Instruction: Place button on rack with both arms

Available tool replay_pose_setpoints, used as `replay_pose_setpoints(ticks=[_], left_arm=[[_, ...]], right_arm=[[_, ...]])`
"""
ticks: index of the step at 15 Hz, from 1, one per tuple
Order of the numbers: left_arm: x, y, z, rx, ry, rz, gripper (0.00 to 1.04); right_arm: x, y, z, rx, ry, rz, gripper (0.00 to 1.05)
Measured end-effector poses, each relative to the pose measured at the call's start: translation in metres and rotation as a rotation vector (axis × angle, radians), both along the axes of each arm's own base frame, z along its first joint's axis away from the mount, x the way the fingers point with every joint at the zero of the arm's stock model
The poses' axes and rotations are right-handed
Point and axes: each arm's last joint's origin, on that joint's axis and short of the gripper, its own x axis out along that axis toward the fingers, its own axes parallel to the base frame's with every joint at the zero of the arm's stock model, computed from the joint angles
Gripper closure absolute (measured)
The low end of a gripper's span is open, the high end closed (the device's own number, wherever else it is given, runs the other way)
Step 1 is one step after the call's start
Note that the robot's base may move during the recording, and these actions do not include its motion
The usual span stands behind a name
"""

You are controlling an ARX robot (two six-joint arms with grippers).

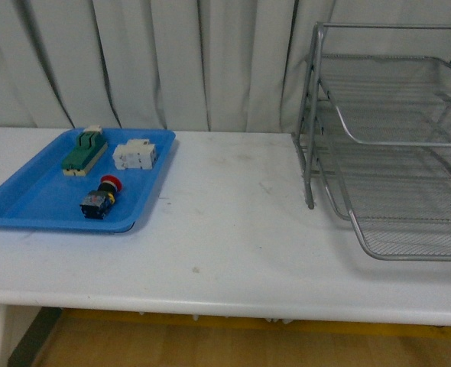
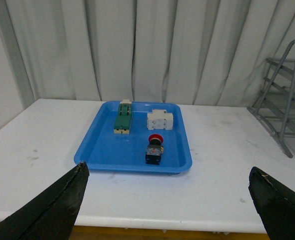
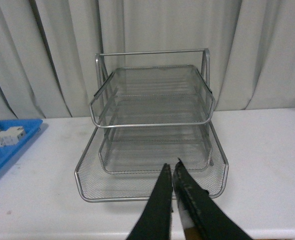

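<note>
The button [image 1: 100, 198], red-capped with a yellow collar and dark body, lies on its side in the blue tray [image 1: 27, 202] at the table's left. From the left wrist view, the button [image 2: 155, 148] sits well ahead of my left gripper [image 2: 167, 192], whose black fingers [image 2: 62, 200] are spread wide and empty. At the table's right stands the rack [image 1: 394, 145], a silver two-tier wire mesh tray. My right gripper [image 3: 172, 170] is closing with nothing in it, hovering before the front rim of the rack [image 3: 152, 130]. Neither arm shows in the front view.
Beside the button in the blue tray [image 2: 102, 150] lie a green-topped beige block [image 1: 85, 151] and a white blocky part [image 1: 134, 154]. The white table [image 1: 233, 222] runs between tray and rack. Grey curtains [image 1: 172, 61] hang behind.
</note>
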Motion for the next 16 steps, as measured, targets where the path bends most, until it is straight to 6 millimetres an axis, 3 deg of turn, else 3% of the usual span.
replay_pose_setpoints(ticks=[7,10,16], left_arm=[[0.0,0.0,0.0,0.0,0.0,-0.001,0.07],[0.0,0.0,0.0,0.0,0.0,0.002,0.07],[0.0,0.0,0.0,0.0,0.0,0.0,0.07]], right_arm=[[0.001,0.021,-0.016,-0.023,0.017,0.02,1.03],[0.0,0.02,-0.027,-0.023,0.017,-0.012,1.03],[0.0,0.02,-0.027,-0.023,0.011,-0.012,1.03]])
